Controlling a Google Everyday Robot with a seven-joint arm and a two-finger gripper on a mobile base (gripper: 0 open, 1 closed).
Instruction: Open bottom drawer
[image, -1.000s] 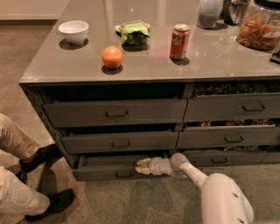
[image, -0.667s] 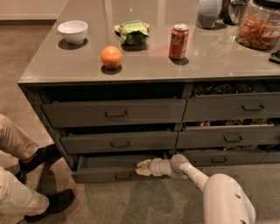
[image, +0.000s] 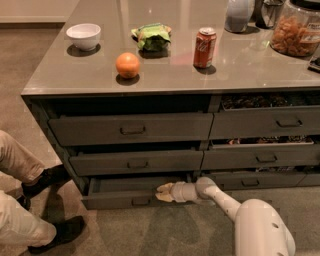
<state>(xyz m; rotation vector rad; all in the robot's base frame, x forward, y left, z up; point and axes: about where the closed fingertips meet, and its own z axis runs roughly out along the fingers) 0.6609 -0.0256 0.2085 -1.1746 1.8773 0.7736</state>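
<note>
The bottom drawer (image: 110, 201) is sitting low in the left-hand stack, at about seven o'clock from the middle of the view, and it is standing pulled partly out, its shallow front jutting ahead of the two taller drawer fronts above it and a strip of its plain grey inside showing. Its small dark pull handle (image: 141, 201) is lying at nine o'clock from the gripper (image: 164, 192), just beside it. The gripper is resting at the top edge of the drawer front near its right end, pointing toward nine o'clock; it is partly open. The white arm (image: 225, 202) is reaching in from five o'clock, low over the carpet. On the grey counter (image: 260, 72) above, an orange (image: 128, 65) is sitting near the front edge, with a white bowl (image: 83, 36) at ten o'clock from it, a green packet (image: 152, 36) at one o'clock from it, and a red soda can (image: 204, 47) at three o'clock. A person's legs (image: 20, 200) in light trousers and dark shoes are showing at eight o'clock.
</note>
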